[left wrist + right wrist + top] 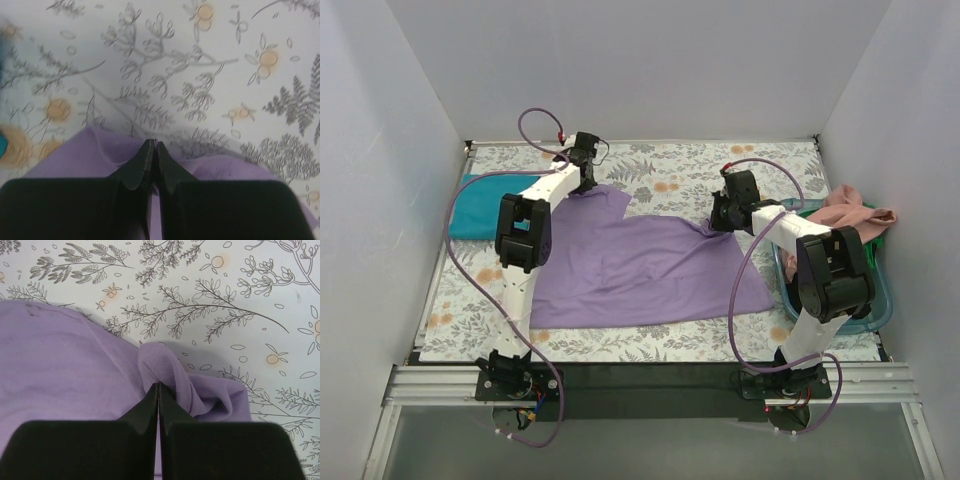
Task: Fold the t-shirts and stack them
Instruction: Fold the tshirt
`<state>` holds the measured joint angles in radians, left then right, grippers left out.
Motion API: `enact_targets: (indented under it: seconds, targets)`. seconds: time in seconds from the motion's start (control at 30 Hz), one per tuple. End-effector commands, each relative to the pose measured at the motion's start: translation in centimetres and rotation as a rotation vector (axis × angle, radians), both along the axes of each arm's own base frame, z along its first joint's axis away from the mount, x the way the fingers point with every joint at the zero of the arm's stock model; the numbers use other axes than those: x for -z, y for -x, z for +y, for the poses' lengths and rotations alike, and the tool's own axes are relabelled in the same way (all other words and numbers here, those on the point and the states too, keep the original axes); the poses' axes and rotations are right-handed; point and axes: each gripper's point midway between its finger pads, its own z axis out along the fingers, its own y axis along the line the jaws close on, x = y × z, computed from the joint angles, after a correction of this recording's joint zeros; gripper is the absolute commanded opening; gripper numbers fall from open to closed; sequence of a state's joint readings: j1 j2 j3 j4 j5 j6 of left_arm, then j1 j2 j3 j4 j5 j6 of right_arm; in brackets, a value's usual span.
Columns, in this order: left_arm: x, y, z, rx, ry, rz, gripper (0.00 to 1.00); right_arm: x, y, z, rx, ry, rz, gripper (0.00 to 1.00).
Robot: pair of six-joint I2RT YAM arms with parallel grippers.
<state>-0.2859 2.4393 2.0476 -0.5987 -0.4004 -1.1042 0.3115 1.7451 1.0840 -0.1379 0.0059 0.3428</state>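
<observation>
A lavender-purple t-shirt (640,265) lies spread on the floral cloth in the middle of the table. My left gripper (582,180) is shut on its far left edge (100,150); the fingers (142,165) pinch the fabric. My right gripper (723,215) is shut on a bunched fold at its far right edge (165,365). A folded teal t-shirt (480,205) lies at the far left. A salmon-pink t-shirt (850,212) hangs over the tub at the right, with a bit of green fabric (880,238) beside it.
A see-through blue plastic tub (875,300) stands at the right, behind my right arm. The grey floral-print cloth (670,165) covers the table. White walls enclose the left, back and right sides.
</observation>
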Motion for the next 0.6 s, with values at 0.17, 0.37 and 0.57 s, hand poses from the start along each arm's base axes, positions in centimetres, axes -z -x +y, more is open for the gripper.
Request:
enact_targets:
  seconds: [0.17, 0.37, 0.57]
  targets:
    - [-10.6, 5.8, 1.5, -0.097, 0.084, -0.183, 0.00, -5.2, -1.5, 1.3, -0.026, -0.052, -0.151, 0.01]
    - [-12.1, 11.2, 1.8, -0.113, 0.182, -0.216, 0.00, -5.7, -0.5, 0.2, 0.038, -0.049, -0.163, 0.01]
    - [-13.0, 17.4, 2.1, -0.115, 0.265, -0.257, 0.00, -5.2, 1.4, -0.8, 0.064, -0.042, -0.151, 0.01]
